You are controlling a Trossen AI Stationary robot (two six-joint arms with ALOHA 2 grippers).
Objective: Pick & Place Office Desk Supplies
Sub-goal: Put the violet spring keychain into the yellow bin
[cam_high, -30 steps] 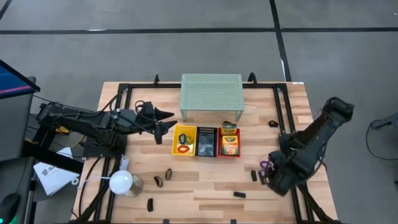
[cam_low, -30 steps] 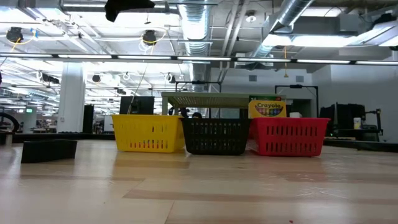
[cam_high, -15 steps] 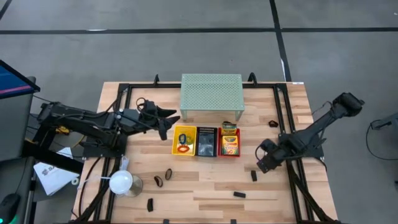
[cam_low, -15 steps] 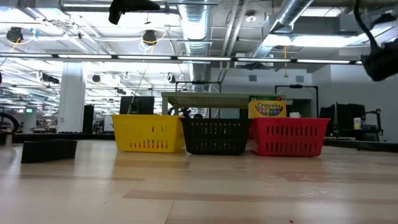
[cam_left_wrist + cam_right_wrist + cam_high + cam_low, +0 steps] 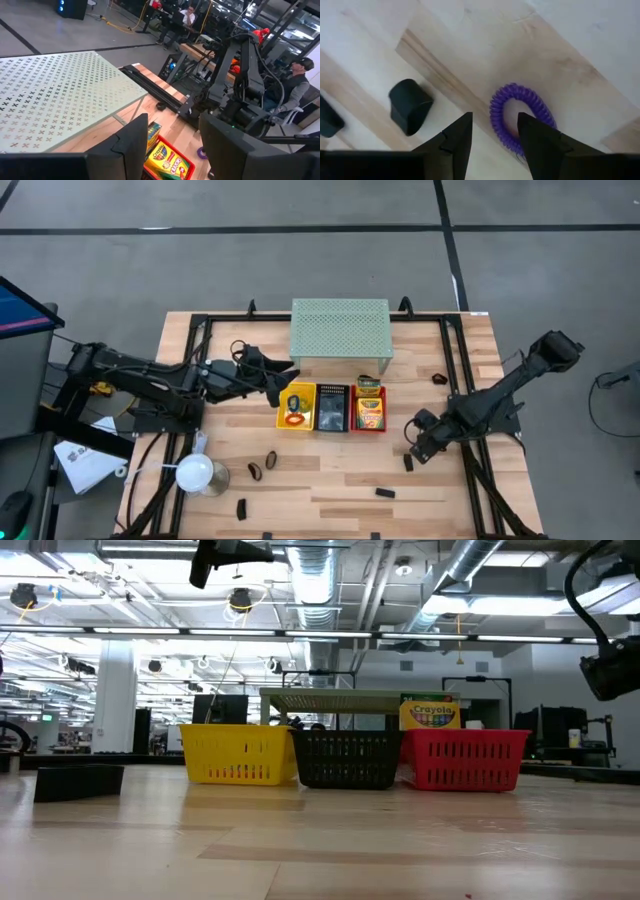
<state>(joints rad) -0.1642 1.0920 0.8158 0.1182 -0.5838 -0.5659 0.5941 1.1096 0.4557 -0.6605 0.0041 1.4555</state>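
A purple ring band point(image 5: 520, 117) lies flat on the wood near the table's right side. My right gripper point(image 5: 495, 137) points down over it, open, one finger on each side of the band's near part; I cannot tell whether it touches. A small black clip point(image 5: 410, 106) lies beside the band. Crayon boxes point(image 5: 369, 410) lie in the red basket, ring bands point(image 5: 295, 412) in the yellow basket point(image 5: 283, 418). My left gripper point(image 5: 172, 150) hangs open and empty, high above the yellow basket's left edge point(image 5: 281, 392), pointing toward the table's right.
Three baskets stand mid-table: yellow, black point(image 5: 331, 420), red point(image 5: 353, 412). Behind them is the pale green mesh shelf point(image 5: 340, 330). A white lamp-like object point(image 5: 196, 473) stands near left. Black clips point(image 5: 270, 460) point(image 5: 385, 493) point(image 5: 241, 507) lie along the near side. People sit beyond the table point(image 5: 300, 85).
My right gripper has swung from the near right corner toward the table's middle, sunk toward the wood and rolled at the wrist, and now stands over the purple band. My left gripper has moved a little toward the table's right, over the yellow basket's edge.
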